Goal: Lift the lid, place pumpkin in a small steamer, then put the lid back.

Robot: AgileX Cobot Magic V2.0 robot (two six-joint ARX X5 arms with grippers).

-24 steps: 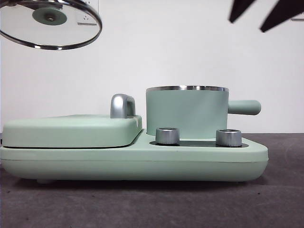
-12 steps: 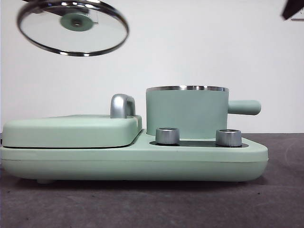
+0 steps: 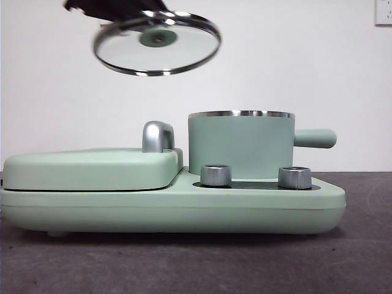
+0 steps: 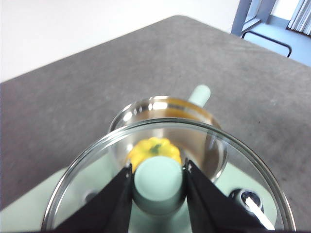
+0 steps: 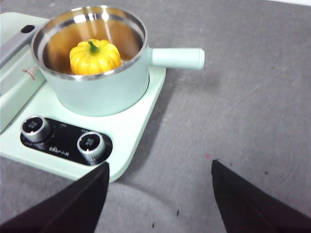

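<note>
Pumpkin [image 5: 95, 56] already sits inside the small steamer [image 5: 97, 87]; the step in hand is the lid's return. Left gripper [image 4: 158, 182] pinches the lid [image 3: 157, 44] by its mint knob, the disc tilted in the air, the pot below and off to one side. Next: centre over the steel rim, level, lower. Right gripper [image 5: 158, 194] waits with jaws spread. Print by the dials [image 5: 90, 143] too small to read.

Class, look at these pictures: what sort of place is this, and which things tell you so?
Probably a lab or test room, not a kitchen: a mint-green cooker sits on a bare grey table before a blank white wall.
</note>
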